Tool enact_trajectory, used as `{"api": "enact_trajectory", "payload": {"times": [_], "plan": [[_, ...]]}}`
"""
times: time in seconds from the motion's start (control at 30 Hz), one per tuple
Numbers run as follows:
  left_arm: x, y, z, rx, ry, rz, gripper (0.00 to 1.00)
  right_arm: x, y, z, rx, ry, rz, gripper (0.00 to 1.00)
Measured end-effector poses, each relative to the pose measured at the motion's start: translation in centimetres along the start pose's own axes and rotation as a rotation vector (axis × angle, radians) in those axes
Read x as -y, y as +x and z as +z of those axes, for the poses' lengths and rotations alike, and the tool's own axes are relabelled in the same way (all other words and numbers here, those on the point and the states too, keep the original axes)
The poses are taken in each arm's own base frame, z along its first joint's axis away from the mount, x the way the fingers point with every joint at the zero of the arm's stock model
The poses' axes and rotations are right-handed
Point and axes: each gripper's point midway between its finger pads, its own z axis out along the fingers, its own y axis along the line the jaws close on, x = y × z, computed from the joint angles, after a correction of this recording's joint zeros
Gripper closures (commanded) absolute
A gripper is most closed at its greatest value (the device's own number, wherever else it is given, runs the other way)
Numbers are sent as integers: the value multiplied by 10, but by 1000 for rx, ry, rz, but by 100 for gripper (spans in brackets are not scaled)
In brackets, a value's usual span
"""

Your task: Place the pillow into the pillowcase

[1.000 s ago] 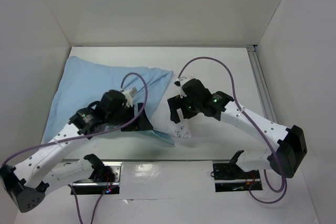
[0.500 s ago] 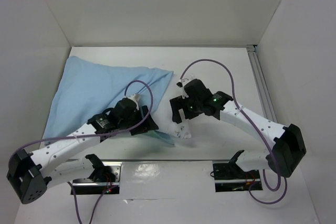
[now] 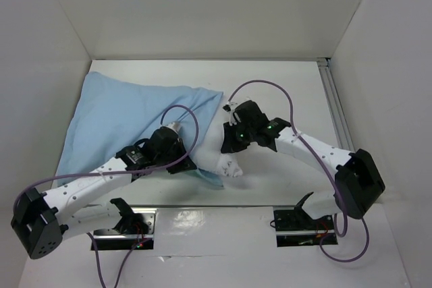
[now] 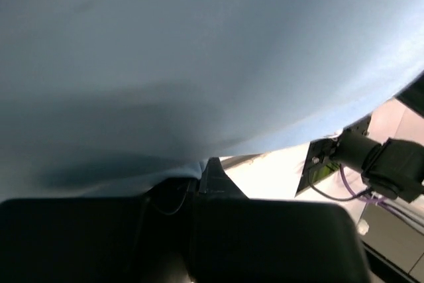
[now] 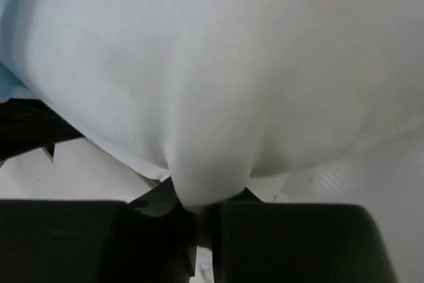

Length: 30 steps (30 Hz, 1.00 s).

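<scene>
Pillowcase (image 3: 128,116) lies on the worktop (image 3: 283,85), pillow (image 3: 221,156) poking out; left jaws pinch its blue cloth, right jaws pinch the white pillow.

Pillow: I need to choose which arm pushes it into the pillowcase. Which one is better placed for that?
Right, most likely: the right jaws pinch a fold of the white pillow, so that arm can push it. The left jaws are shut on the light blue pillowcase, better suited to holding it.
</scene>
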Motion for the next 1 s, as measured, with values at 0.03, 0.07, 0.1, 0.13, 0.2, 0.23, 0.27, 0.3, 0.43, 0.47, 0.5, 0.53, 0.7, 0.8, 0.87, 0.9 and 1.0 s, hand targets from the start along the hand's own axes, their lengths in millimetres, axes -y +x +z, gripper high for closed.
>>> {"api": "enact_trajectory", "payload": {"times": [0.03, 0.07, 0.1, 0.13, 0.2, 0.23, 0.27, 0.3, 0.43, 0.47, 0.5, 0.53, 0.7, 0.8, 0.87, 0.9, 1.0], "plan": [[1, 0, -1, -5, 3, 5, 100, -3, 0, 5, -6, -20, 8, 100], [3, 0, -2, -11, 8, 20, 100, -5, -1, 9, -7, -39, 15, 100], [7, -1, -4, -17, 11, 30, 100, -6, -3, 13, -9, -49, 21, 100], [14, -5, -5, -24, 10, 48, 100, -6, -7, 17, -19, -57, 35, 100], [32, -21, -5, -25, 22, 82, 100, -5, -29, 24, -10, -74, 54, 100], [43, -34, -5, -23, 26, 95, 100, 0, -53, 25, 13, -78, 74, 100], [62, -53, -5, -11, 49, 116, 100, 5, -75, 25, 49, -77, 84, 100], [81, -73, -7, -11, 71, 128, 100, 15, -107, 22, 100, -80, 110, 100], [178, -179, -32, 144, 282, 208, 100, 51, -246, -26, 409, -122, 135, 100], [204, -198, -44, 177, 349, 240, 100, 57, -265, -42, 466, -119, 130, 100], [223, -211, -55, 207, 406, 265, 100, 61, -278, -56, 513, -114, 122, 100], [239, -217, -65, 224, 463, 289, 100, 60, -286, -69, 552, -109, 109, 100], [243, -161, -54, 76, 570, 310, 100, 23, -234, -64, 585, -186, 90, 100], [207, -83, -6, -139, 531, 243, 100, 8, -154, -12, 453, -271, 177, 100], [174, -31, 23, -290, 451, 200, 85, 15, -84, 27, 299, -277, 286, 100], [164, -12, 29, -345, 422, 191, 68, 17, -56, 38, 234, -280, 328, 100], [168, 8, 26, -409, 417, 212, 18, 9, -12, 41, 148, -300, 386, 100]]}}
